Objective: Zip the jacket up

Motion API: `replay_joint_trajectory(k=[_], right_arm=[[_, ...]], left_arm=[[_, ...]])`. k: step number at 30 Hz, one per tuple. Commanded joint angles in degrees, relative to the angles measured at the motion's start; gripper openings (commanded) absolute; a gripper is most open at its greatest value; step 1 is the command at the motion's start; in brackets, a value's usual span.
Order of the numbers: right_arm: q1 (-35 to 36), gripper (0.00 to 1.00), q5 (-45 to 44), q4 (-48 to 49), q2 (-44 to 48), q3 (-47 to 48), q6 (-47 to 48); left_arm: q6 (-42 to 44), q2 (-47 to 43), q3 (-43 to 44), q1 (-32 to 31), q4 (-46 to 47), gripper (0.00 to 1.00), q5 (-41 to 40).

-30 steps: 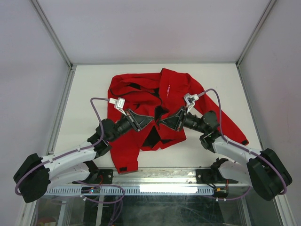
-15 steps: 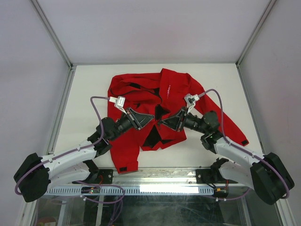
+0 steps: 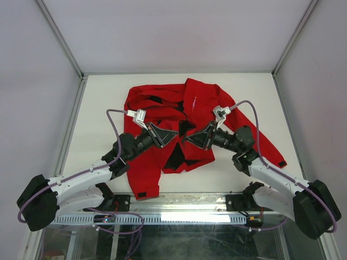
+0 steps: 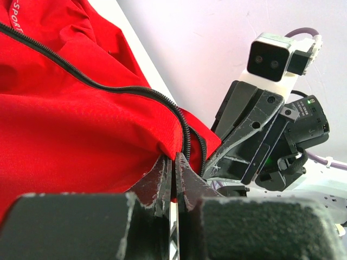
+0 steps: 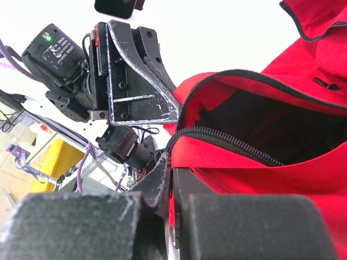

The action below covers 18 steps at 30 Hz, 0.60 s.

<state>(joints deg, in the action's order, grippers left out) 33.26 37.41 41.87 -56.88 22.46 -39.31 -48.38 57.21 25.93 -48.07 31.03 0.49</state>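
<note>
The red jacket [image 3: 162, 105] lies spread on the white table, front open, black lining showing in the middle. My left gripper [image 3: 176, 133] is shut on the jacket's left front edge beside its dark zipper teeth [image 4: 130, 89], lifting the fabric [image 4: 65, 124]. My right gripper [image 3: 184, 141] is shut on the right front edge [image 5: 260, 162], just below its zipper teeth [image 5: 233, 143]. The two grippers face each other, tips very close, above the jacket's lower middle. The zipper slider does not show.
The white table [image 3: 97, 108] has metal frame rails at its left and right sides. A black-tabbed cuff [image 3: 142, 193] lies near the front edge, another sleeve end [image 3: 281, 161] lies at the right. Purple cables loop from both wrists.
Both grippers have stayed almost still, holding the jacket's edges. Their grips are unchanged.
</note>
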Motion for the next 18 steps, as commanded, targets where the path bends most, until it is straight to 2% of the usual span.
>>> replay_joint_trajectory(k=[1, 6, 18], right_arm=[[0.52, 0.0, -0.61, 3.13, -1.07, 3.37, 0.82], [0.5, 0.0, -2.9, 2.45, -1.74, 3.06, 3.84], [0.55, 0.0, -1.9, 4.18, -2.35, 3.4, 2.92]], left_arm=[[0.58, 0.14, 2.65, -0.79, 2.49, 0.0, 1.25], [-0.06, -0.8, 2.16, -0.79, 2.81, 0.0, 1.27], [-0.58, -0.43, 2.27, -0.83, 2.98, 0.0, 2.32]])
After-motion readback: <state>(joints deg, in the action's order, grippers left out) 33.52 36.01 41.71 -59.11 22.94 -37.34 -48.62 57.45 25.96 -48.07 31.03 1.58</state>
